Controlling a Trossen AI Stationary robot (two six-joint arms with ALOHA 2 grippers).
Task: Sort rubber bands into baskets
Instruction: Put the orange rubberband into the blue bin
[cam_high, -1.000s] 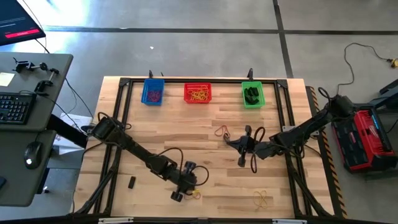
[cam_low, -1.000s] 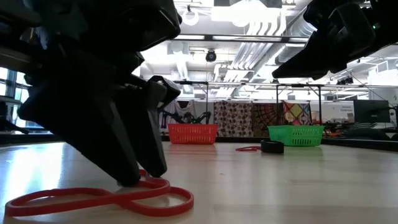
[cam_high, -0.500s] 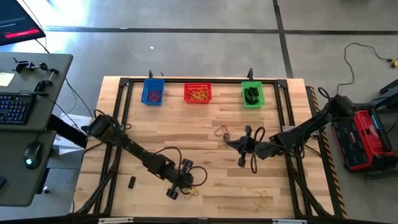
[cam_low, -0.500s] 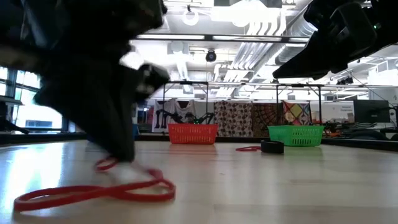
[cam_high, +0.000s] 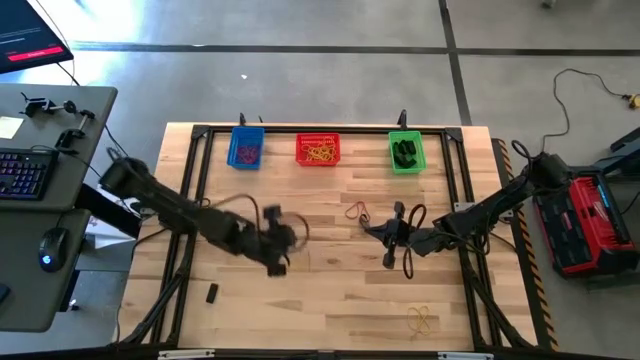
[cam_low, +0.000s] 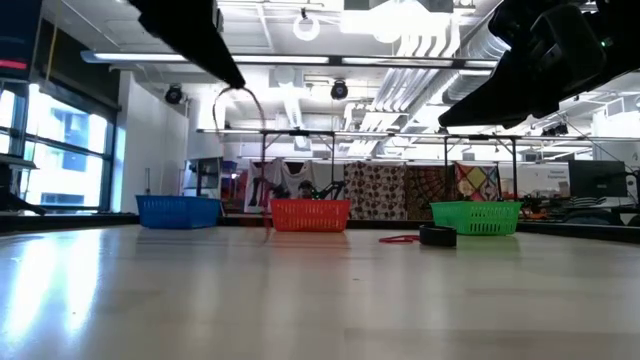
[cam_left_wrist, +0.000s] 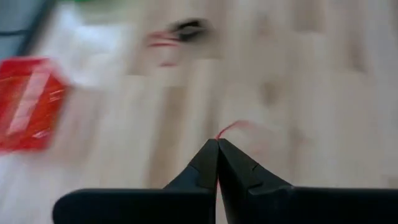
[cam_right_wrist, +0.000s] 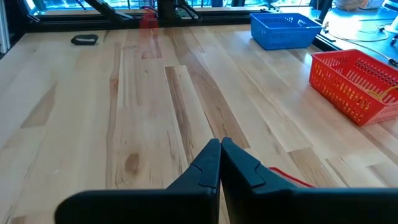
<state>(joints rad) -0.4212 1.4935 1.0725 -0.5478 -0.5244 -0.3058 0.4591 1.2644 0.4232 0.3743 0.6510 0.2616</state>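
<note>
Left gripper (cam_high: 277, 262) was pinched shut on a red band (cam_left_wrist: 231, 128), lifted off the table (cam_high: 330, 290) mid-left. Carry high, release over the blue basket (cam_high: 318, 150). Right gripper (cam_high: 388, 260) was closed, empty, parked mid-right.

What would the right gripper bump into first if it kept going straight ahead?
Bare table lies ahead of the right gripper. Farther on, the left gripper sits roughly in line, so probably that, though depth is unclear.
</note>
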